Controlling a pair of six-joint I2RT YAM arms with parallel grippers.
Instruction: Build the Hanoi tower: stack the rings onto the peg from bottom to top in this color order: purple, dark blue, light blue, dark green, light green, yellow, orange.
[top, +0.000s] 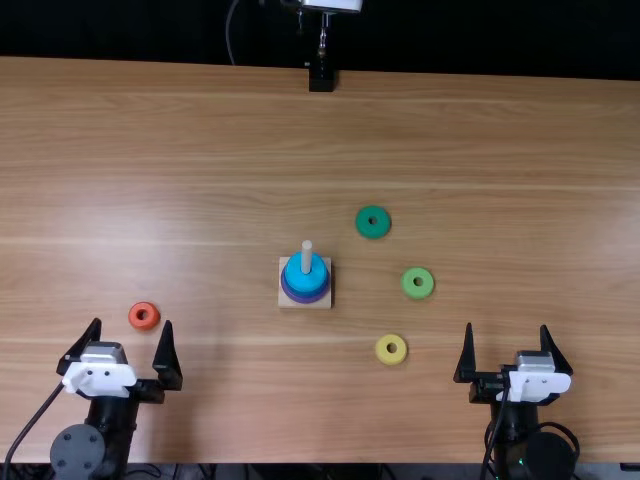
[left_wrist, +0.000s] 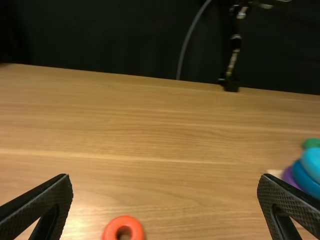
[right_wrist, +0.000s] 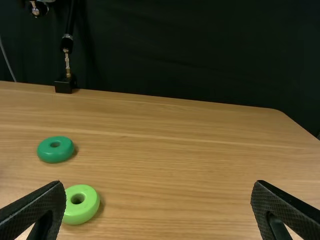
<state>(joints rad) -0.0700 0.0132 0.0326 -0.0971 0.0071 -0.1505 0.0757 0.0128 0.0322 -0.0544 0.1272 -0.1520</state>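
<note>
- Peg (top: 307, 256) in the top view's got the purple ring (top: 306, 300) and light blue ring (top: 294, 277) on. Dark green ring (top: 372, 232), light green ring (top: 417, 292) and yellow ring (top: 391, 358) lie loose to its right. Orange ring's (top: 134, 318) near the left gripper (top: 132, 322); right gripper's (top: 507, 326) wide open.
- Left wrist view: dark blue ring (left_wrist: 303, 175) above purple, fingers (left_wrist: 45, 200) spread wide.
- Right wrist view: wide too, empty.

Wooden table (top: 500, 150) spanning the view, dark backdrop (top: 480, 35) standing behind it. Black base (top: 321, 79) sitting at the far edge, thin rod (top: 323, 38) rising from it. Grey cable (top: 229, 32) hanging near the rod.
</note>
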